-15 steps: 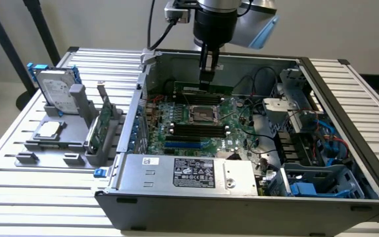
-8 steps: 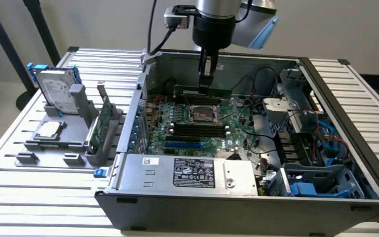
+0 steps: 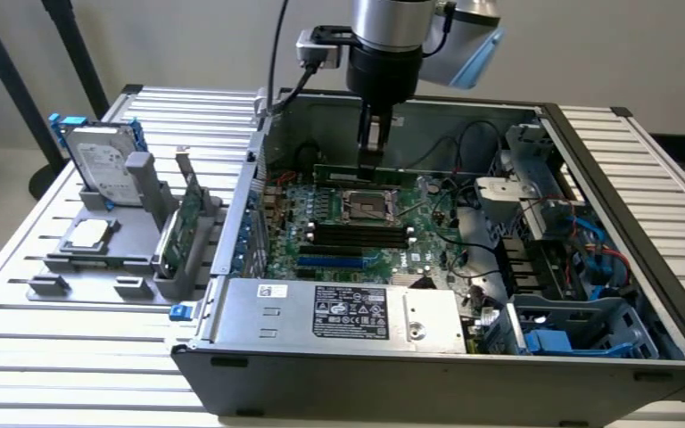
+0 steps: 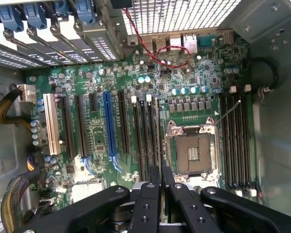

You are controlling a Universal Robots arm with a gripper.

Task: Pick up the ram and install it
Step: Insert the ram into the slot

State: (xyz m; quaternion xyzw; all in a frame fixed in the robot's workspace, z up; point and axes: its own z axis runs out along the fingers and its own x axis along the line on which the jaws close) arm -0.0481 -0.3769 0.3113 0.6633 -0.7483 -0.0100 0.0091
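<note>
**A:** Where was the ram [image 3: 408, 175]?

**B:** In the upper middle of the exterior view, inside the open case [image 3: 628, 169]. It hung level over the motherboard [image 3: 432, 236], just above the CPU socket [image 3: 367, 207] in the frame. The gripper [image 3: 370, 157] had its jaws drawn narrow, pinching the stick a little toward the exterior view's right of mid-length.

**A:** How would it handle?

**B:** Light and stiff, I judged, but thin and fragile, with bare chips and contacts along its lower edge. Gripping the flat faces near the middle seemed sound, because it kept the stick balanced and left the contact edge free. The smooth faces might slip under a hard push.
</note>
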